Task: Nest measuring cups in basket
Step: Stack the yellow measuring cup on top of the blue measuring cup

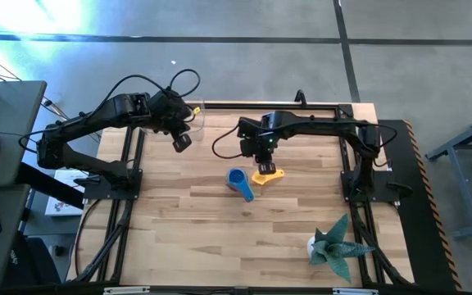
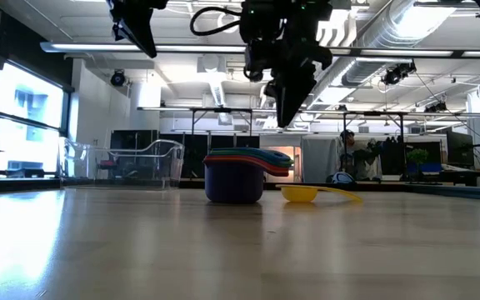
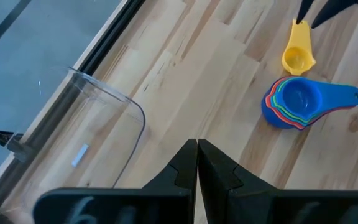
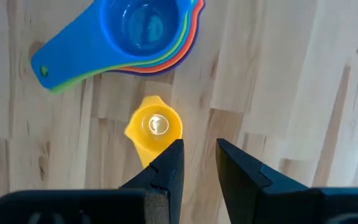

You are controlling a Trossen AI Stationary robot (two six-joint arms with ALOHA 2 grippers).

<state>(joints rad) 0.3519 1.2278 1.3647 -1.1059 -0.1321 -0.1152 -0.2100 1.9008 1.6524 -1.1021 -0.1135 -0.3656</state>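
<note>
Several measuring cups sit nested in a stack with the blue one on top, standing on the table's middle. A single yellow cup lies just right of the stack. My right gripper hangs above the yellow cup's bowl, well off the table, open by a narrow gap. The clear basket stands at the far edge. My left gripper hovers beside it, shut and holding nothing.
A spiky teal plant figure stands near the table's near right corner. Black frame rails run along both sides. A person is far off in the room beyond the table.
</note>
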